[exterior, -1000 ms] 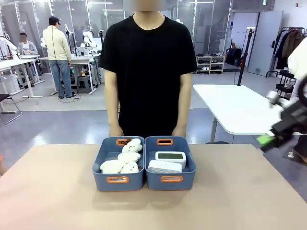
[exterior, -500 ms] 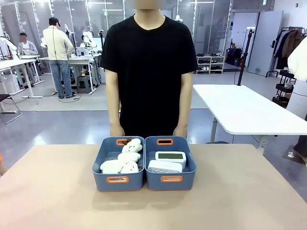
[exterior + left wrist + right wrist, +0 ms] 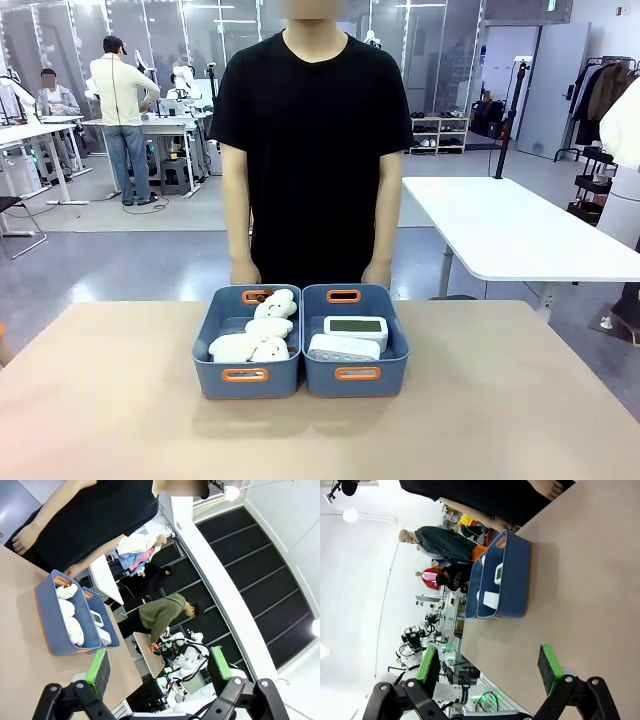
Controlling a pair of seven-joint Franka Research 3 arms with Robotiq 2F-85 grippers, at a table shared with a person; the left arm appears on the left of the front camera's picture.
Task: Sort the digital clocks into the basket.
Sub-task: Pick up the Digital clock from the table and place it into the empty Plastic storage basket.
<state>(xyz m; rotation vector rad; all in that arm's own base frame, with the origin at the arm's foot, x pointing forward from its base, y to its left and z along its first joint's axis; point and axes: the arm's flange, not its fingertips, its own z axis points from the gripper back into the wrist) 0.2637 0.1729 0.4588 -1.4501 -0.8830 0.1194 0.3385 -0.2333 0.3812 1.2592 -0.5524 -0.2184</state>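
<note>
clocks (image 3: 350,337): both in basket (image 3: 355,375), table 12 o'clock | left gripper (image 3: 157,672) spread, empty | right gripper (image 3: 490,672) spread, empty | risk: needless reach could nudge basket or person's hands (image 3: 376,274)

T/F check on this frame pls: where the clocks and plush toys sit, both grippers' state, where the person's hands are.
1. Both clocks lie in the right basket. True.
2. The plush toys share a basket with the clocks. False: they fill the left basket.
3. The left gripper is open and holds nothing. True.
4. The right gripper is shut on a clock. False: its jaws stand wide apart over the bare table, empty.
5. A person's hand is reaching into a basket. False: both hands hang behind the baskets' far rims.
</note>
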